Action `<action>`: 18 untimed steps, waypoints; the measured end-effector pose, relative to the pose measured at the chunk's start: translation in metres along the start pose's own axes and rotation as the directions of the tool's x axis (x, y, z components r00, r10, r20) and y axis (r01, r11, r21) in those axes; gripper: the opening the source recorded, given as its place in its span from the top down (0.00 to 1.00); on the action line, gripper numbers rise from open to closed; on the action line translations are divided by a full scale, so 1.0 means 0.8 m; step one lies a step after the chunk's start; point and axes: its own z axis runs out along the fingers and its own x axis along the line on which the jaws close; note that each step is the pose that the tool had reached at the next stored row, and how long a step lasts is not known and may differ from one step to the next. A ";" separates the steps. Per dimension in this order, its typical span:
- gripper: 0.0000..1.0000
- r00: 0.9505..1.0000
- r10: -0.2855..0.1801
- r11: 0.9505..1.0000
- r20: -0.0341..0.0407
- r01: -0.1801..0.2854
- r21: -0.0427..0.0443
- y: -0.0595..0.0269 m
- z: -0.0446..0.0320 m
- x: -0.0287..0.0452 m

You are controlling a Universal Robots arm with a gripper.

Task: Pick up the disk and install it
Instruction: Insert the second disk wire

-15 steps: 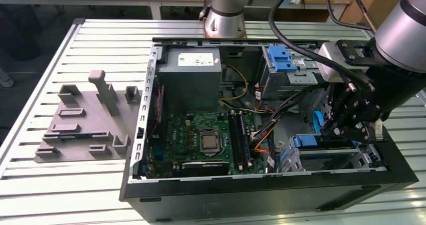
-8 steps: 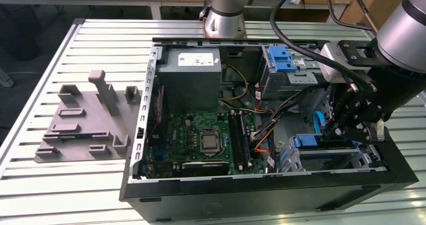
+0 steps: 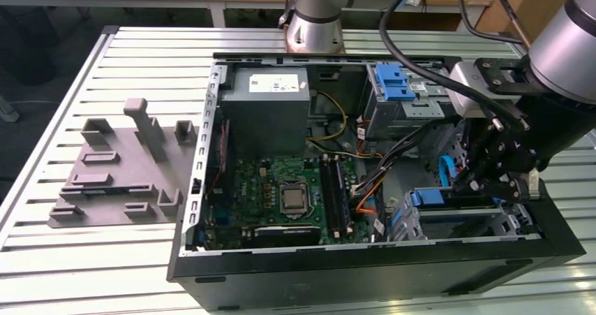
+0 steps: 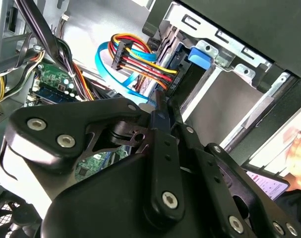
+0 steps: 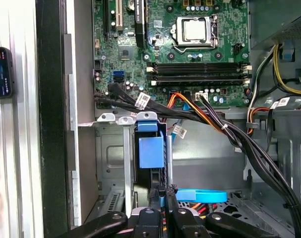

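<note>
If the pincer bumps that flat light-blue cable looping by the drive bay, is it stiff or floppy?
Probably floppy: the flat light-blue cable already bends in a loose loop. It is likely light, being a thin ribbon. It may spring back rather than stay pushed, since it runs under the multicoloured wire bundle.

The computer case (image 3: 373,273) lay open on the slatted table (image 3: 93,259), with a moulded fixture (image 3: 121,168) on the table toward the exterior view's left. Inside, the motherboard (image 3: 289,196) sat in front of the power supply (image 3: 265,112). The gripper (image 3: 493,182) hung over the drive bay at the case's right, where the disk (image 5: 151,151) seemingly sat in the cage (image 5: 113,163) (cables (image 5: 200,114) crossing between it and the motherboard).
</note>
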 end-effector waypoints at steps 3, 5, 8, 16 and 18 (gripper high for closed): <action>0.84 1.000 0.000 1.000 0.001 0.000 0.000 -0.002 0.0003 -0.0001; 0.84 1.000 0.000 1.000 0.002 0.000 0.000 -0.003 0.0006 -0.0001; 0.84 1.000 0.000 1.000 0.003 0.000 0.000 -0.004 0.0013 0.0000; 0.84 1.000 0.000 1.000 0.004 0.000 0.000 -0.004 0.0037 0.0004; 0.84 1.000 0.000 1.000 0.005 0.000 0.000 -0.004 0.0039 0.0004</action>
